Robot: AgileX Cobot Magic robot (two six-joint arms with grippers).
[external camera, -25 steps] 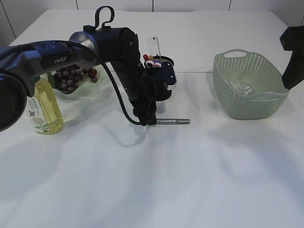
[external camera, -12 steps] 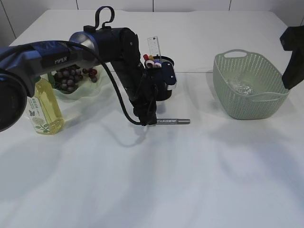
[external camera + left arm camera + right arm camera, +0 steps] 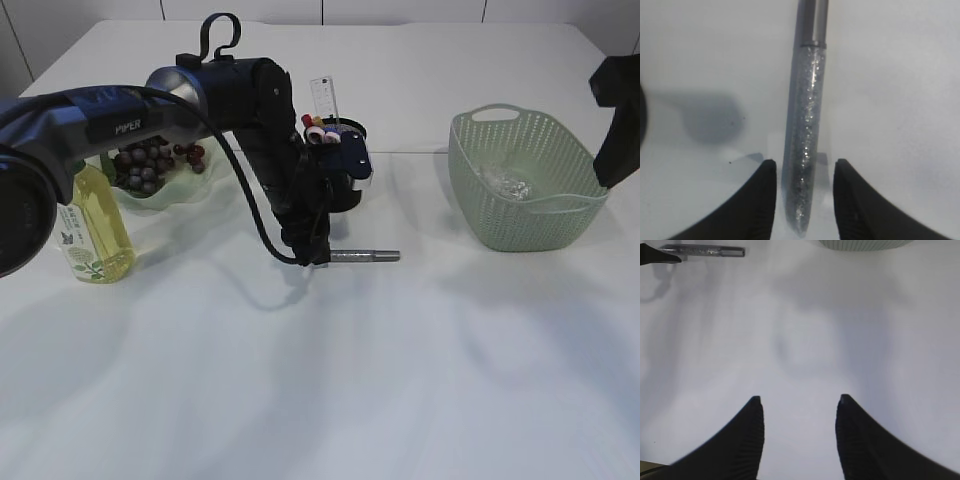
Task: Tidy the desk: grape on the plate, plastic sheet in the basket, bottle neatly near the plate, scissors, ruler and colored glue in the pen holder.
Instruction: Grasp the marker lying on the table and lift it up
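A silver glitter glue pen (image 3: 365, 256) lies on the white table in front of the black pen holder (image 3: 345, 180). My left gripper (image 3: 318, 258) is down at the pen's left end. In the left wrist view it is open (image 3: 805, 162), one jaw on each side of the pen (image 3: 807, 125), with a gap on both sides. The holder holds a clear ruler (image 3: 323, 100) and colored items (image 3: 318, 128). Grapes (image 3: 148, 160) lie on the pale green plate (image 3: 150, 197). A yellow bottle (image 3: 95, 225) stands next to the plate. The plastic sheet (image 3: 505, 182) is in the green basket (image 3: 520, 215). My right gripper (image 3: 798, 399) is open and empty above bare table.
The right arm (image 3: 617, 115) hangs at the right edge, beside the basket. The left arm (image 3: 200, 90) arches from the left over the plate and bottle. The right wrist view shows the pen (image 3: 705, 250) far left and the basket's bottom (image 3: 860, 244) at the top.
The left arm has barely shifted over the pen. Nothing has been taken hold of or let go.
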